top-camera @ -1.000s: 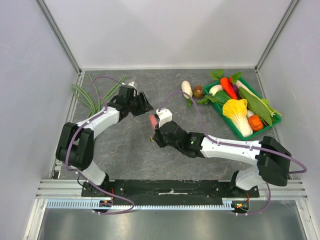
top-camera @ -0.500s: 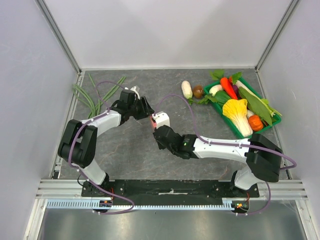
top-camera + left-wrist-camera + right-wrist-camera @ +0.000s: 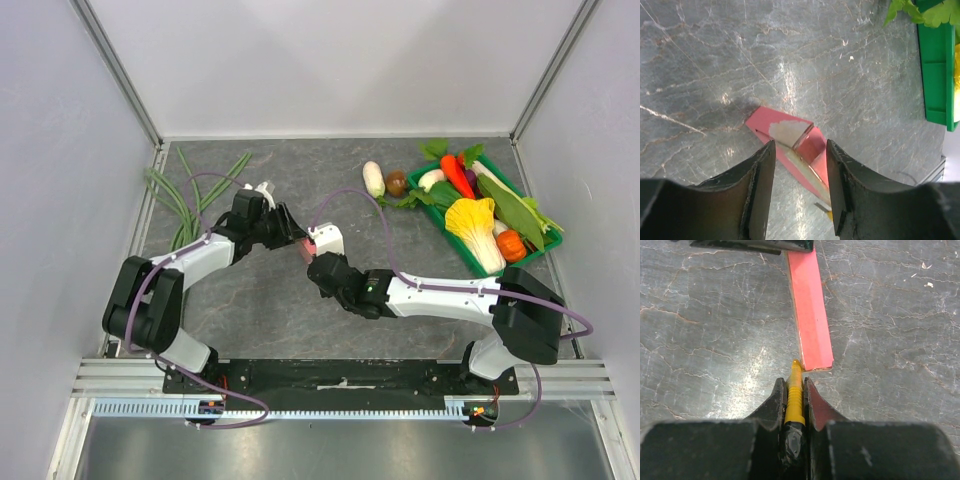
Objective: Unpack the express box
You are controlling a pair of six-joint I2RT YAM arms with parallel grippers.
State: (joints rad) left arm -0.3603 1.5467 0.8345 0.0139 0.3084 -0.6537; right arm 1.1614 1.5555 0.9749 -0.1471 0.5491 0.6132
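The pink-red express box (image 3: 807, 155) lies flat on the grey table, with a pale torn patch on its top. It shows as a narrow red strip in the right wrist view (image 3: 811, 320) and peeks out between the arms in the top view (image 3: 303, 246). My left gripper (image 3: 800, 192) is open, its jaws on either side of the box's near end. My right gripper (image 3: 794, 400) is shut on the yellow-and-black utility knife (image 3: 795, 397), whose tip sits at the box's near corner. The right gripper shows in the top view (image 3: 318, 262), the left gripper beside it (image 3: 288, 232).
A green tray (image 3: 548, 243) of toy vegetables stands at the back right, its edge in the left wrist view (image 3: 935, 65). A white radish (image 3: 373, 178) and a brown mushroom (image 3: 397, 183) lie beside it. Green beans (image 3: 178, 195) lie at the back left.
My left gripper has moved toward the front, to the box. My right gripper with the knife has come down slightly, against the box's end.
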